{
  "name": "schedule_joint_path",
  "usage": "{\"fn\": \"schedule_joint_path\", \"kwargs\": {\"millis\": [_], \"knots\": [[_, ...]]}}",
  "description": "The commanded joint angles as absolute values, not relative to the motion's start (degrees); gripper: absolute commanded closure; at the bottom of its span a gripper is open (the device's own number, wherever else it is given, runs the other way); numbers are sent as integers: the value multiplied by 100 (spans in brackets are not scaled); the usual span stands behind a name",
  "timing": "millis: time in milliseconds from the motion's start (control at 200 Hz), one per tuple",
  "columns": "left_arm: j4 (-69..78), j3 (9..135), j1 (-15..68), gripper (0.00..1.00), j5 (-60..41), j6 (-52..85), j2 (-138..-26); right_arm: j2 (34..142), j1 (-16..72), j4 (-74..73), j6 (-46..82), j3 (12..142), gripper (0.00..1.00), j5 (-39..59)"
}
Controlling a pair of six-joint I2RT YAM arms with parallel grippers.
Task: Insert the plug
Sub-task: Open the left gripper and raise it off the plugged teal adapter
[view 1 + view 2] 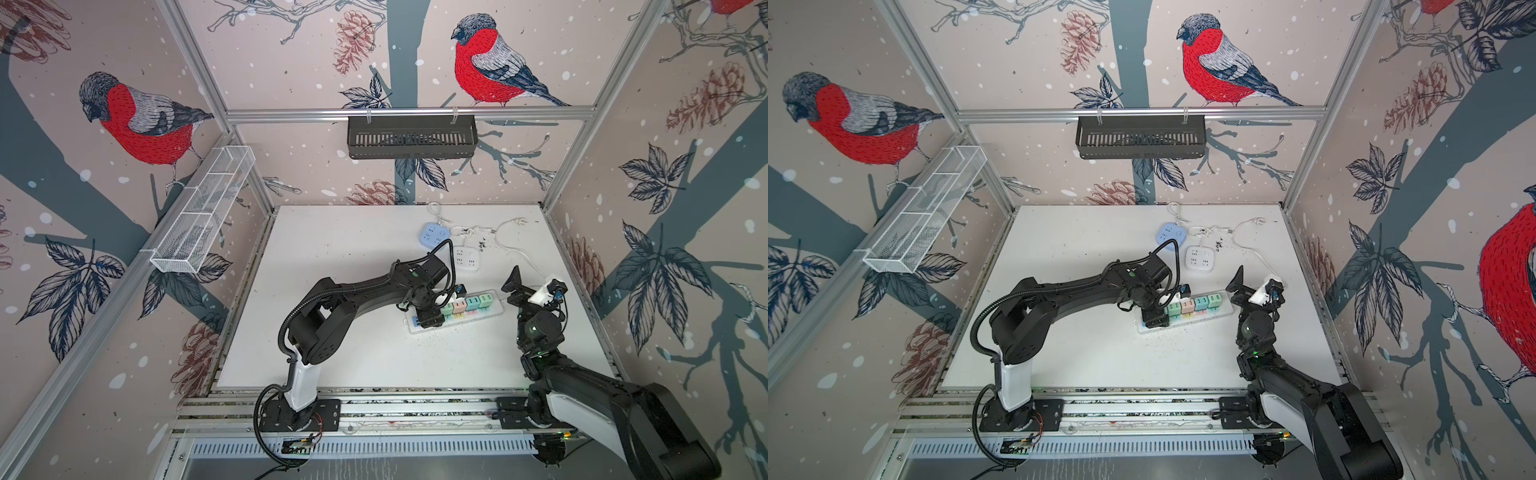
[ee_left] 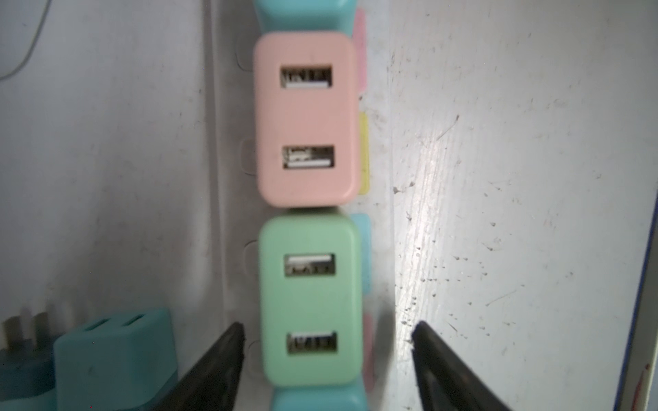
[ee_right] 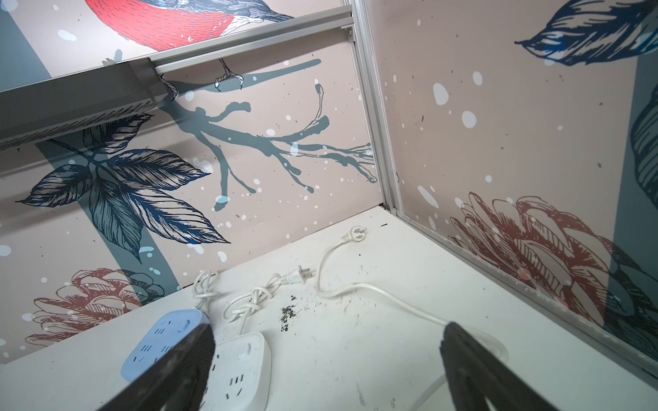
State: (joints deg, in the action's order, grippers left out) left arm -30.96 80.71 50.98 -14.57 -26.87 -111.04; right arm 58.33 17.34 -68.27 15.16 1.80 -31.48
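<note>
L gripper (image 2: 328, 324) released: fingers wide, astride w/o touching. R gripper (image 3: 327, 329) also spread, holds nothing, raised. On white table (image 1: 353, 270): long white power strip (image 1: 496, 307). On walls: white wire basket (image 1: 203, 208) & black slotted tray (image 1: 411, 137), insides unclear. Seated in strip betw. L fingers: mint-green two-port USB plug (image 2: 309, 299); pink plug (image 2: 306, 119) just beside, loose teal adapter (image 2: 114, 356) alongside.

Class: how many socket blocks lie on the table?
3: blue block at the back, white block beside it, long strip in front of them.
</note>
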Motion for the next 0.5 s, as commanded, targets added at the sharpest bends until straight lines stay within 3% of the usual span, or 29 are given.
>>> {"fn": "schedule_joint_path", "kwargs": {"millis": [0, 205, 370, 495], "knots": [[-2768, 8006, 5106, 1, -1588, -2716, -10718, 5821, 1739, -7057, 1572, 161, 0, -3250], [-1620, 7268, 5089, 1, -1440, -2566, -9439, 5823, 1725, -7002, 1671, 182, 0, -3374], [762, 5803, 4629, 1, -489, -1289, -8142, 5898, 1697, -6667, 1841, 368, 0, -3434], [2014, 4732, 3897, 1, -1111, -394, -7282, 5965, 1679, -6189, 1771, 715, 0, -3311]]}}
